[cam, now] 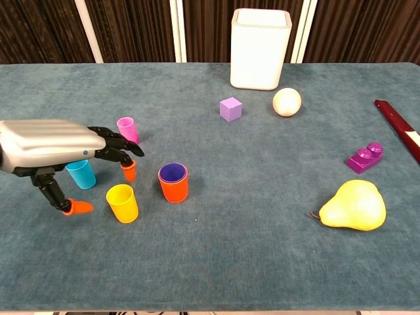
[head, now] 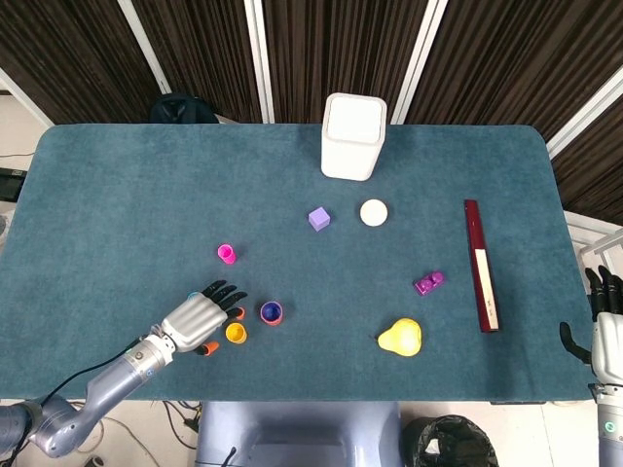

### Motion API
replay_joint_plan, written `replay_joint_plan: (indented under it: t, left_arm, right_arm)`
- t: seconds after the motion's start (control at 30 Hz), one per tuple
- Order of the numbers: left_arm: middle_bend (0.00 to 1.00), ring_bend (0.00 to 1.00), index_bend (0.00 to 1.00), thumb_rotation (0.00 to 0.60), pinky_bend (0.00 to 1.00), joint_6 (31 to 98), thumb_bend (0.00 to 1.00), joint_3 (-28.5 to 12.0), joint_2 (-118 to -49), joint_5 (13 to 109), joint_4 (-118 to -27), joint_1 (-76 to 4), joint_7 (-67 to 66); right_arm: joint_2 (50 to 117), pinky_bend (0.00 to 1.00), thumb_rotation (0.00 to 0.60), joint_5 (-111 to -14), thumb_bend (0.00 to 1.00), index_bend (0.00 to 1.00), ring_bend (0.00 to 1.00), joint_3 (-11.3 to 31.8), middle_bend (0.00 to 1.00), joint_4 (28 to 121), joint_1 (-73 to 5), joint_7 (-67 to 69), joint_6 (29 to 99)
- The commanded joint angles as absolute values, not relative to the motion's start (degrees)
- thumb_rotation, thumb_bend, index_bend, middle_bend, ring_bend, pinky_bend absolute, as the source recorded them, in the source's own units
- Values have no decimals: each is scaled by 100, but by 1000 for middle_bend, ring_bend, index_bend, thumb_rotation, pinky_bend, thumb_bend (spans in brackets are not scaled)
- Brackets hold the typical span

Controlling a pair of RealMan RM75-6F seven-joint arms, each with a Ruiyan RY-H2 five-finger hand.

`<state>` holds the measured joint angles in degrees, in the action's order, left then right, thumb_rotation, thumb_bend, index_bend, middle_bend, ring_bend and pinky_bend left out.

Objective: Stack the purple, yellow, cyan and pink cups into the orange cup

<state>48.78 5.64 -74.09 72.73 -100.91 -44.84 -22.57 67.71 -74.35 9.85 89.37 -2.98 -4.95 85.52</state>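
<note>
1. Chest view: purple cup [cam: 172,172] already nested in orange cup [cam: 173,186].
2. Yellow cup [cam: 123,203], cyan cup [cam: 81,174], pink cup [cam: 127,130] stand loose nearby.
3. Left hand [cam: 59,147] hovers above them, fingers spread, holding nothing.
4. Right hand [head: 605,331] idle, off-table, empty.

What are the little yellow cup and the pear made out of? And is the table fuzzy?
The yellow cup looks like smooth, solid-coloured plastic with thin walls. The pear seems a plastic toy too: even yellow, faintly glossy, though real fruit can't be ruled out. The table wears a teal cloth with a soft, felt-like nap, so probably fuzzy.
</note>
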Motion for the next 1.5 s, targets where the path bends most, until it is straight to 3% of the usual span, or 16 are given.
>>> replay_joint_plan:
  t: [0.03,0.4,0.73,1.07,1.5]
  left_arm:
    - [63,0,302,600,0,4854,271,533,-7477,7250,-10045,-4494,-2300]
    - [77,0,413,600,0,4830,309,485,-7609,7218,-10024,-4497,-2442]
    - [82,0,431,600,0,4928,335,428,-7586,7171,-10051,-4441,-2498]
    - [87,0,421,600,0,5280,333,-51,-7287,7498,-10643,-4562,-2403]
    - [88,0,423,600,0,4979,333,-446,-7591,7016,-10507,-4916,-2533]
  right_arm:
    - [6769,24,600,-7428,419,36,35,985,0,8937,-298,-492,8543]
    - [6757,24,600,-7398,419,36,35,1014,0,8936,-286,-453,8567]
    - [6767,24,600,-7383,420,36,35,1017,0,8921,-290,-459,8552]
    - [6795,24,600,-7355,419,37,35,1014,0,8900,-303,-509,8525]
    - [6782,24,600,-7319,419,36,35,1055,0,8897,-283,-518,8584]
